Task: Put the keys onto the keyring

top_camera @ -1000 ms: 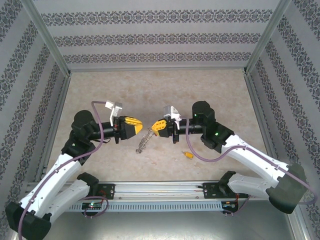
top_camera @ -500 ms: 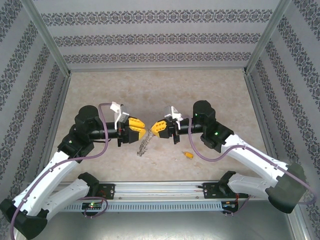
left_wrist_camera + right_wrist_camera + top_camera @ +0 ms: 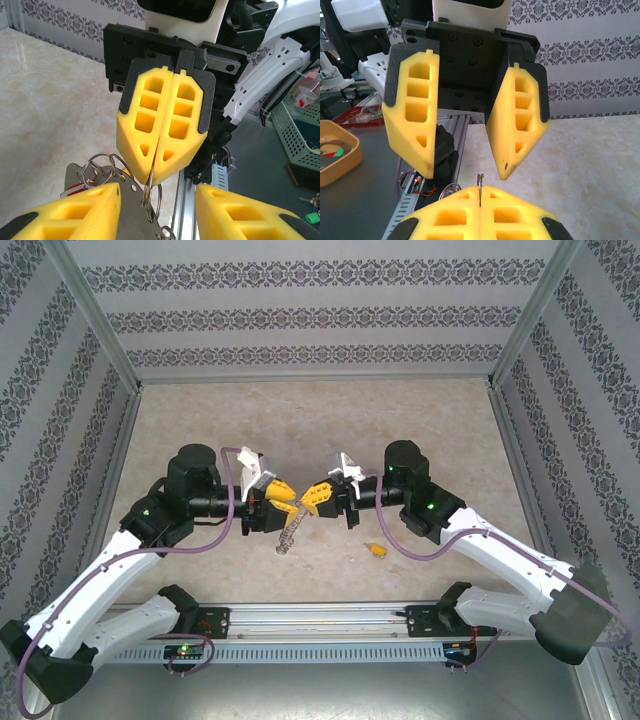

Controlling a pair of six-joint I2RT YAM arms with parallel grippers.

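In the last second your left gripper [image 3: 283, 495] has travelled to the right, and it now stands just beside the right gripper [image 3: 312, 497], tip almost against tip, over the middle of the table [image 3: 440, 430]. On the way its fingers [image 3: 410, 115] have gone from nearly together to clearly apart; the right wrist view shows a wide gap between them. The right gripper has stayed where it was, with its fingers pressed together on one thin wire ring of the keyring [image 3: 289, 530].

The rest of the keyring hangs down from that grip as before, rings and chain in a loose bunch. I cannot tell whether its low end touches the table. In the left wrist view the clamped ring stands between your open left fingers, and they do not touch it yet.

For the task this looks like a preparation. I think the left gripper is coming to take a second hold on the keyring, so that the ring can be kept steady or pulled open.

Please note that the key [image 3: 375, 550] has not moved. It lies on the table to the near right, beside the right arm, apart from the keyring, and no gripper holds it. The threading itself is therefore not begun.
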